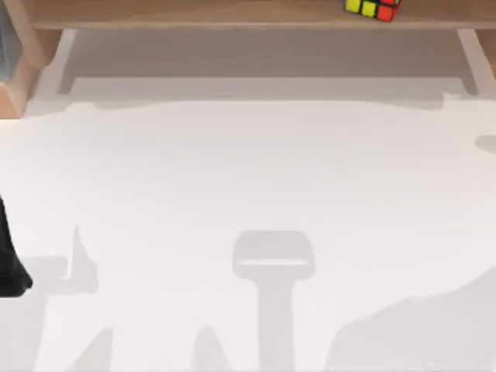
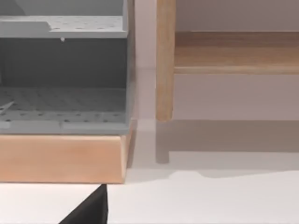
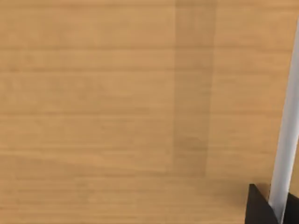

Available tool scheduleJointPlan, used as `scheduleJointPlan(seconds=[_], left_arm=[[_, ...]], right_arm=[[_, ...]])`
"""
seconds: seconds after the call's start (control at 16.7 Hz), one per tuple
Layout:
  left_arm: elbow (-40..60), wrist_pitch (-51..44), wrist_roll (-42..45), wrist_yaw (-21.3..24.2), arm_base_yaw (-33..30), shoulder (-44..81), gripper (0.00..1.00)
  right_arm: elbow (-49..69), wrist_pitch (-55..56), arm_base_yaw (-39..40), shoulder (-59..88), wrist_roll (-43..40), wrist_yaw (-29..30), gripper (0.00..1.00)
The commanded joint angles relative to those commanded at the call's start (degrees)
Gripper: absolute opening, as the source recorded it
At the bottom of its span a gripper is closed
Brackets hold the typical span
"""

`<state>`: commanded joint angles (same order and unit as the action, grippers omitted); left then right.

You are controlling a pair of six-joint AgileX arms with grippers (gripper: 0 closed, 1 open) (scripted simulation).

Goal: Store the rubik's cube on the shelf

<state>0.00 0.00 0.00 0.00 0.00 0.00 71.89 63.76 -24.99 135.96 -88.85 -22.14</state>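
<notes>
The rubik's cube [image 1: 373,8], with yellow, red and orange tiles showing, rests on the shelf [image 1: 194,14] right of centre in the top view, cut off by the upper edge. Nothing grips it. The shelf is a long light-brown board [image 2: 233,51] on wooden side supports [image 2: 165,60]. My left arm sits parked at the table's left edge, and a dark part of the left gripper [image 2: 88,210] points toward the shelf's left support. A dark corner of my right gripper [image 3: 261,205] hangs very close over a wooden surface other than the shelf.
A grey perforated rack [image 2: 63,79] on a wooden base [image 2: 60,156] stands at the far left, beside the shelf's left support. The white tabletop [image 1: 248,178] stretches in front of the shelf, crossed by arm shadows. A pale bar [image 3: 285,154] runs between the right gripper's fingers.
</notes>
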Motion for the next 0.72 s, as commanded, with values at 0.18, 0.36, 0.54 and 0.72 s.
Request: scheduleJointPlan(seconds=[0.18, 0.36, 0.54, 0.72], left_arm=[[0.00, 0.00, 0.00, 0.00, 0.00, 0.00, 1.00], [0.00, 0.00, 0.00, 0.00, 0.00, 0.00, 1.00], [0.00, 0.00, 0.00, 0.00, 0.00, 0.00, 1.00], [0.00, 0.00, 0.00, 0.00, 0.00, 0.00, 1.00]], right_arm=[[0.00, 0.00, 0.00, 0.00, 0.00, 0.00, 0.08], [0.00, 0.00, 0.00, 0.00, 0.00, 0.00, 0.30], [0.00, 0.00, 0.00, 0.00, 0.00, 0.00, 0.53], [0.00, 0.00, 0.00, 0.00, 0.00, 0.00, 0.75]])
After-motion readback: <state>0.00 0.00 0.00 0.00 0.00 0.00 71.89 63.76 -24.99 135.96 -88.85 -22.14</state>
